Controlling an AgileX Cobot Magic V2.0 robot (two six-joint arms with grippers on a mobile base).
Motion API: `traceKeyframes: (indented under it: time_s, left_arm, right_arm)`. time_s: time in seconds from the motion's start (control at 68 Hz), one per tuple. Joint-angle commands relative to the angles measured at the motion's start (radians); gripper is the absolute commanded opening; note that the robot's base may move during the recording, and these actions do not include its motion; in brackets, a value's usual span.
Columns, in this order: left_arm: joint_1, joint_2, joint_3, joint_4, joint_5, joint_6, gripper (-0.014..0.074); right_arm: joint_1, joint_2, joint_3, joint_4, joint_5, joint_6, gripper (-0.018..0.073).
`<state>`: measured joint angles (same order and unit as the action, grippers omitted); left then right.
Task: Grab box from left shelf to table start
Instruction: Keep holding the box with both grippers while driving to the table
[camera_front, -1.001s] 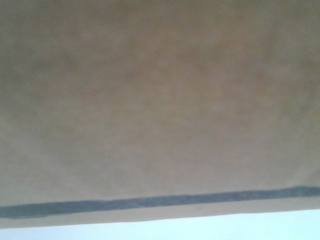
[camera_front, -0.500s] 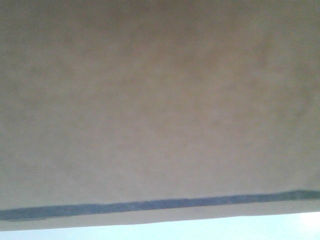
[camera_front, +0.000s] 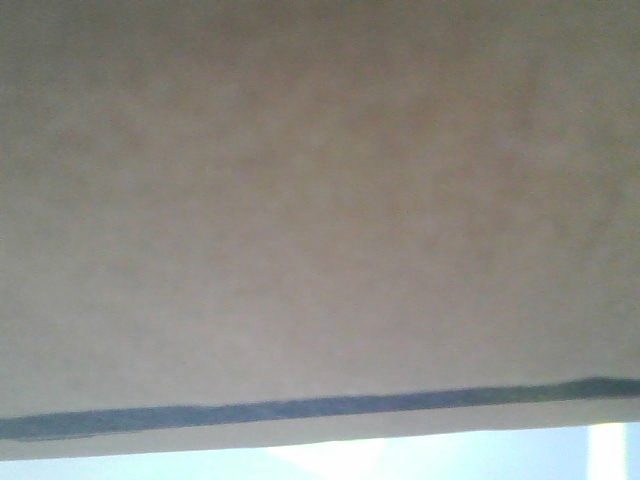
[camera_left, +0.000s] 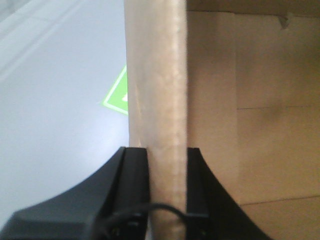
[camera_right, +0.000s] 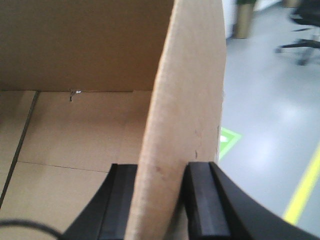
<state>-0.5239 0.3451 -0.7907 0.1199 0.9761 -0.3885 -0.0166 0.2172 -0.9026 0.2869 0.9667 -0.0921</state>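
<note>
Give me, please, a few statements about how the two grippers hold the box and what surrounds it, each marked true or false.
1. The left gripper is shut on a panel of the box. True.
2. The right gripper hangs open, clear of the box. False: it clamps a cardboard panel from both sides.
3. The box fills nearly all of the front view. True.
4. The box is sealed shut. False: both wrist views look into its bare cardboard inside.
5. A yellow line runs on the floor in the right wrist view. True.
</note>
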Motion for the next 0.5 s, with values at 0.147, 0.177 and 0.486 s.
traceKeyframes:
  time_s: [0.147,0.177,0.486]
  left_arm:
    - [-0.006,0.003,-0.038,0.039,-0.141,0.006,-0.0099]
    - [-0.006,0.003,-0.038,0.039,-0.141,0.006,-0.0099]
    - [-0.006,0.003,-0.038,0.039,-0.141,0.006,-0.0099]
  right_arm:
    - [-0.005,0.021,-0.030,-0.055,-0.163,-0.004,0.0059]
    - [-0.005,0.021,-0.030,-0.055,-0.163,-0.004,0.0059]
    - [-0.005,0.021,-0.030,-0.055,-0.165,-0.004,0.0059]
